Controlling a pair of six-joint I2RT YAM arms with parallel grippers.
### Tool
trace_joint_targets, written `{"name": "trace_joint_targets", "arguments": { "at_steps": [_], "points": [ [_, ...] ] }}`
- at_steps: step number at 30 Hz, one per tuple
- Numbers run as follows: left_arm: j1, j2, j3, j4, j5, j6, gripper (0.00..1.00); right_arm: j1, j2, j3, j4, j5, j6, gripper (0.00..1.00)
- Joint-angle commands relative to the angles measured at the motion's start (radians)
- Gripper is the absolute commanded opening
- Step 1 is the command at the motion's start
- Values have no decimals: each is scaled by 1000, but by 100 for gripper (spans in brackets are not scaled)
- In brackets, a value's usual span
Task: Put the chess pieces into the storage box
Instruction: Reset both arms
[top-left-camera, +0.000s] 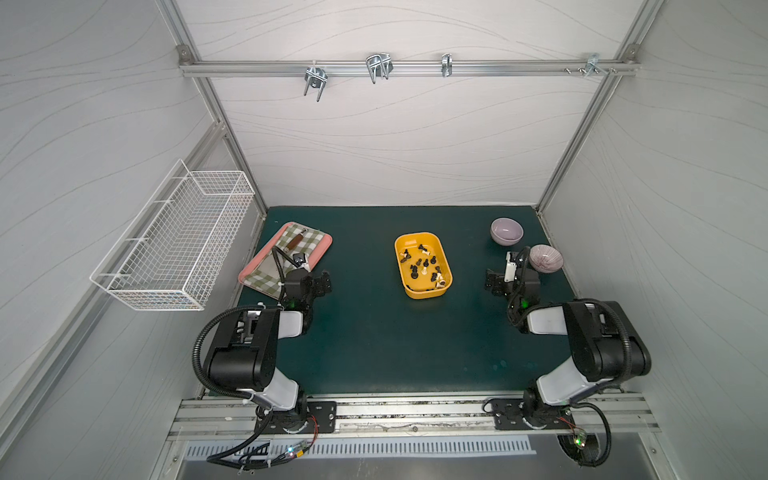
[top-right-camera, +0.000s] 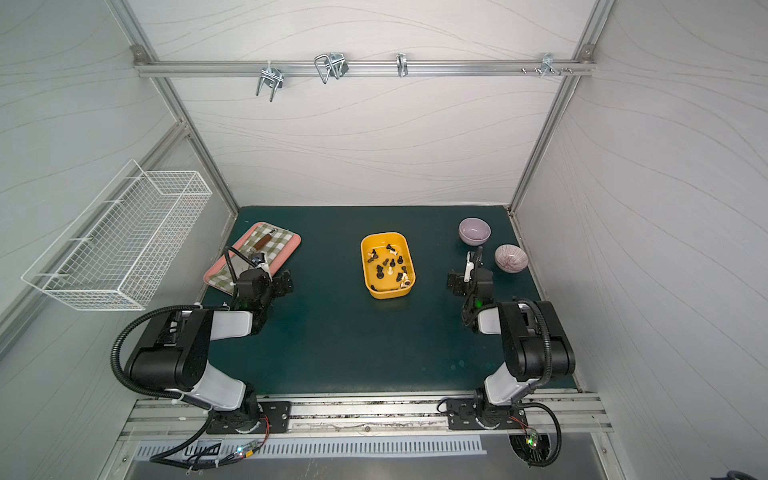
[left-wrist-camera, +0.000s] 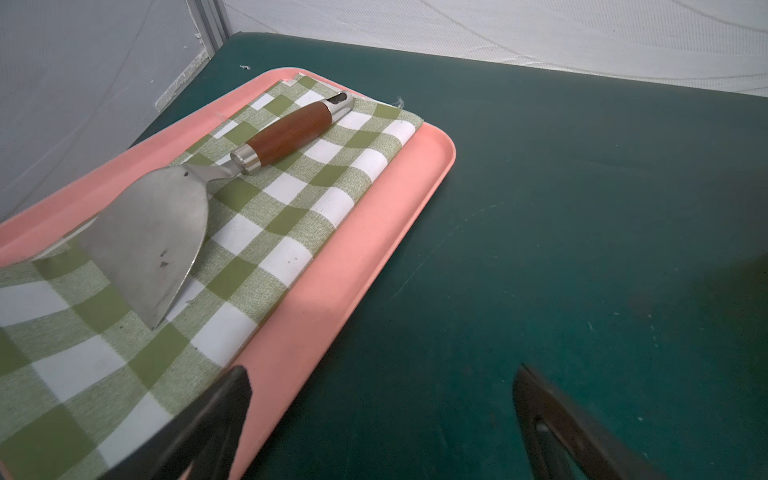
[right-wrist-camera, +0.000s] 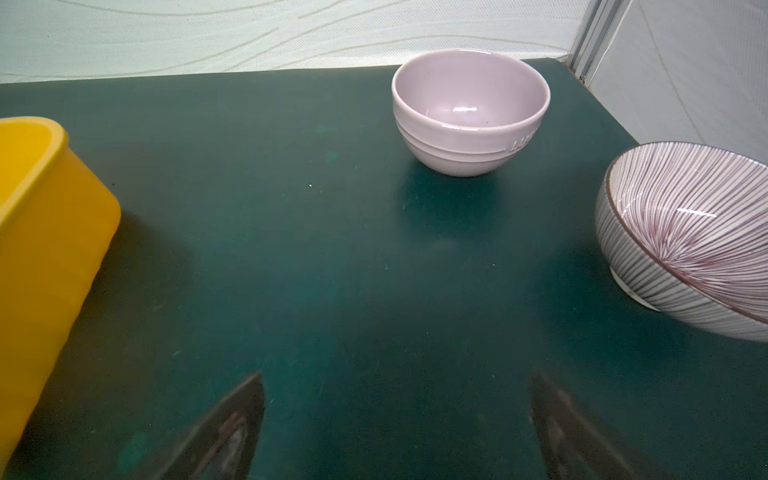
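- Pieces (top-left-camera: 424, 262) lie inside box (top-left-camera: 419, 234); none seen outside it.
- Left gripper (top-left-camera: 323, 284), right gripper (top-left-camera: 492, 282) flank box, jaws wide, empty.
- Judged done; next calls for checking only.

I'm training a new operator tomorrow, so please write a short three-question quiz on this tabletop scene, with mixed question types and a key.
1. True or false: the chess pieces in view all lie inside the storage box.
2. What rests on the checked cloth? A) a spatula B) a spoon C) a knife
3. Fill in: the left pincer and the right pincer both stand ____ and hold nothing.

Key: 1 true; 2 A; 3 open.
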Motion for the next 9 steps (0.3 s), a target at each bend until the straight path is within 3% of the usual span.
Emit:
{"name": "trace_joint_targets", "arguments": {
  "at_steps": [1,9],
  "points": [
    [7,-5,6,60,10,15,99,5,0,7,24,0,-15,99],
    [7,-8,4,62,11,17,99,7,-1,1,36,0,-16,99]
  ]
}}
